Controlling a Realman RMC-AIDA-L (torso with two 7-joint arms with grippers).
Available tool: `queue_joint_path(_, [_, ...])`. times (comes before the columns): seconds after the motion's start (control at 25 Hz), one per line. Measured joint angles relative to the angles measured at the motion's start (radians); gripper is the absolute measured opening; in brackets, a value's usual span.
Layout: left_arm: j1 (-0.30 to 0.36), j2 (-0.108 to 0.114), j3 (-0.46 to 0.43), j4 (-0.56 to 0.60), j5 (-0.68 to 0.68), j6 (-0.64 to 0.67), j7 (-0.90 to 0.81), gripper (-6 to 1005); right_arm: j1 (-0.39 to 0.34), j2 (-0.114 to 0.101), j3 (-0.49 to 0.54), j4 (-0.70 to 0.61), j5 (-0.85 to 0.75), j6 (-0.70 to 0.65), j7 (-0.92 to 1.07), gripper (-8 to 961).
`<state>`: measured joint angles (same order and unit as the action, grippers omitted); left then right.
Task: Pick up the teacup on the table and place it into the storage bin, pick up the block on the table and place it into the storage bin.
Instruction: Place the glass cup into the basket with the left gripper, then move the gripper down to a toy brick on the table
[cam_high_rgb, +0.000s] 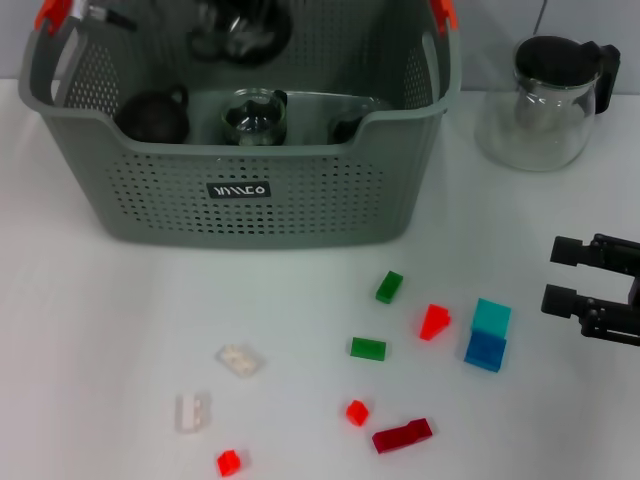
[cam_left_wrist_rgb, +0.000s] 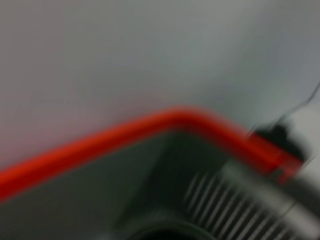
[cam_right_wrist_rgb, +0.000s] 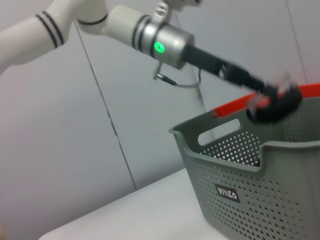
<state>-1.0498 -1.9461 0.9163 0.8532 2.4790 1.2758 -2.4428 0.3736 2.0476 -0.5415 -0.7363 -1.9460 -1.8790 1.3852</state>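
Observation:
The grey-green storage bin (cam_high_rgb: 300, 205) stands at the back of the table and also shows in the right wrist view (cam_right_wrist_rgb: 270, 190). Inside it lie a dark teacup (cam_high_rgb: 152, 117), a glass cup (cam_high_rgb: 254, 118) and another dark piece (cam_high_rgb: 345, 128). No teacup stands on the table itself. My left gripper (cam_right_wrist_rgb: 272, 102) hovers above the bin's open top, a dark blur in the head view (cam_high_rgb: 240, 30). Several blocks lie in front of the bin, among them a cyan-and-blue block (cam_high_rgb: 489, 335) and a red one (cam_high_rgb: 435, 321). My right gripper (cam_high_rgb: 560, 275) hangs open at the right edge, just right of the cyan block.
A glass teapot with a black lid (cam_high_rgb: 545, 100) stands at the back right. More blocks are scattered: green (cam_high_rgb: 389, 286), green (cam_high_rgb: 368, 348), white (cam_high_rgb: 239, 360), white (cam_high_rgb: 193, 411), dark red (cam_high_rgb: 402, 435), small red (cam_high_rgb: 229, 462). The left wrist view shows the bin's orange rim (cam_left_wrist_rgb: 150, 125).

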Motion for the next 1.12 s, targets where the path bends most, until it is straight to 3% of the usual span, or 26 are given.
queue_joint_path(0.16, [-0.063,-0.025,0.011,-0.086,0.175,-0.056,-0.052,43,0.01,0.001,0.0,0.0,0.0,0.0,0.002,745])
queue_joint_path(0.36, [-0.087,-0.078,0.026,-0.164,0.292,-0.182,-0.066,43,0.02,0.004,-0.001,0.0,-0.001,0.0,0.004,745])
queue_joint_path(0.48, [-0.104,-0.082,0.027,-0.212,0.321,-0.222,-0.074,43,0.022,0.005,-0.003,0.0,-0.001,0.0,0.004,745])
queue_joint_path(0.64, [-0.126,-0.086,0.027,-0.276,0.362,-0.285,-0.089,201,0.022,0.005,-0.003,0.0,-0.001,0.0,0.003,745])
queue_joint_path(0.72, [-0.121,-0.091,0.022,-0.256,0.359,-0.283,-0.088,219,0.022,0.005,-0.003,0.0,-0.001,0.0,0.003,745])
queue_joint_path(0.84, [-0.054,-0.117,-0.039,-0.102,0.255,-0.211,-0.032,246,0.022,0.005,-0.003,0.002,-0.001,0.0,0.003,745])
queue_joint_path(0.96, [0.075,-0.137,-0.143,0.104,-0.015,-0.082,0.128,272,0.023,0.005,-0.003,0.003,-0.001,0.0,0.003,745])
queue_joint_path(1.08, [0.2,-0.098,-0.24,0.171,-0.441,0.085,0.274,299,0.024,0.006,-0.003,0.005,0.0,-0.002,0.003,745])
queue_joint_path(1.12, [0.217,-0.087,-0.267,0.16,-0.516,0.126,0.305,308,0.024,0.005,-0.003,0.006,-0.001,-0.004,0.003,746])
